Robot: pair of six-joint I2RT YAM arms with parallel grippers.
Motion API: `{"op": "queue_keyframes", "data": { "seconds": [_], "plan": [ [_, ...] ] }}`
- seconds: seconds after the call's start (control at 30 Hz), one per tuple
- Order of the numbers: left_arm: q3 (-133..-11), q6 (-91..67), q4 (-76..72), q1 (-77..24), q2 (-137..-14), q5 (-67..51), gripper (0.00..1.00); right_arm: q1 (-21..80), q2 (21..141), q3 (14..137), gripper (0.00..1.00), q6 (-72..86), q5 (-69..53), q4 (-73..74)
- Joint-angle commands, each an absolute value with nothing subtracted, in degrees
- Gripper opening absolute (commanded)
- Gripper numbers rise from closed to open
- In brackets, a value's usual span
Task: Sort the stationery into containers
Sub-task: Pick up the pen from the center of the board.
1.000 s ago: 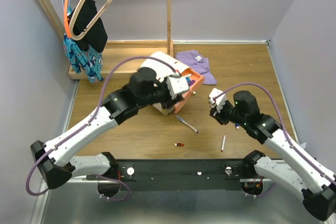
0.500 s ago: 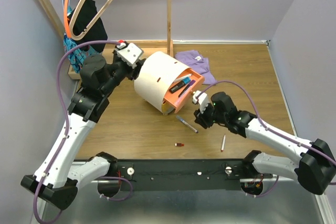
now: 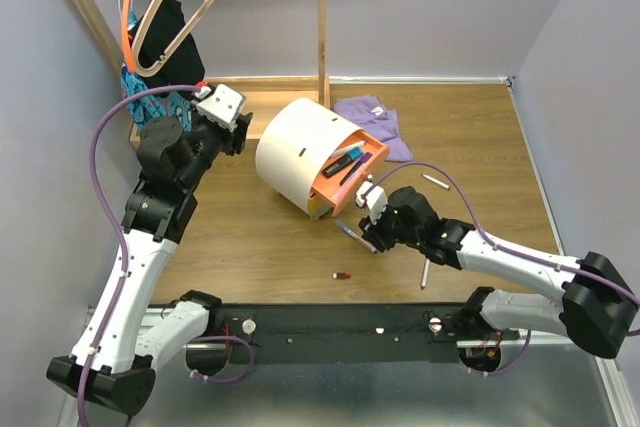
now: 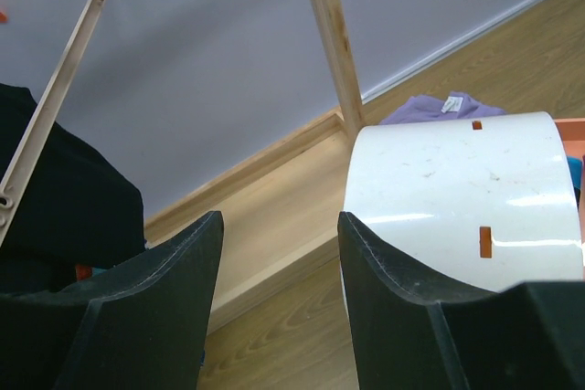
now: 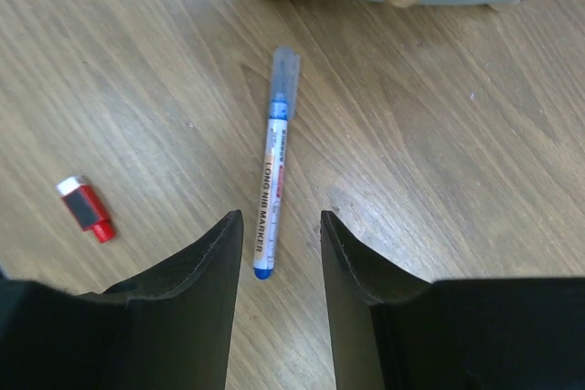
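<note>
One white marker [image 5: 271, 166], its blue end between the parted, empty fingers of the right pincer [image 5: 281, 218].

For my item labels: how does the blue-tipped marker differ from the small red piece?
The marker is long, thin, white with blue ends; the red piece is short and stubby. The marker lies under the open right gripper; the red piece lies off to its side. Both lie flat on the wooden table.

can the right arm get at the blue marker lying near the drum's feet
Probably yes: the right pincer hangs open directly over the blue marker, which lies flat on the table with nothing covering it.
</note>
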State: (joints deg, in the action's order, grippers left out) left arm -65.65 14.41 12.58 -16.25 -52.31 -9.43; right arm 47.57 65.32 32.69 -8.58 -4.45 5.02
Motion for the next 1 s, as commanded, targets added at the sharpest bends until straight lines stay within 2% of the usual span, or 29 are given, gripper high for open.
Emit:
{"op": "queue_keyframes", "data": {
  "seconds": [0.0,0.13,0.73,0.97],
  "plan": [
    [-64.4,12.5,9.8,-14.7,-50.3,-8.5,0.63,50.1,66.5,32.7,0.47,-8.6,4.4,5.2],
    [-64.0,12.0,9.8,-13.4,-49.5,-8.4,0.63,51.5,67.0,32.0,0.47,-9.3,7.5,5.7],
    [-60.8,12.4,10.8,-11.2,-44.9,-7.5,0.65,52.4,76.2,35.9,0.46,-11.7,-1.6,11.3],
    [-59.5,12.8,11.4,-10.4,-43.7,-6.7,0.65,52.4,78.9,37.1,0.4,-12.4,-3.3,12.7]
  ]
}}
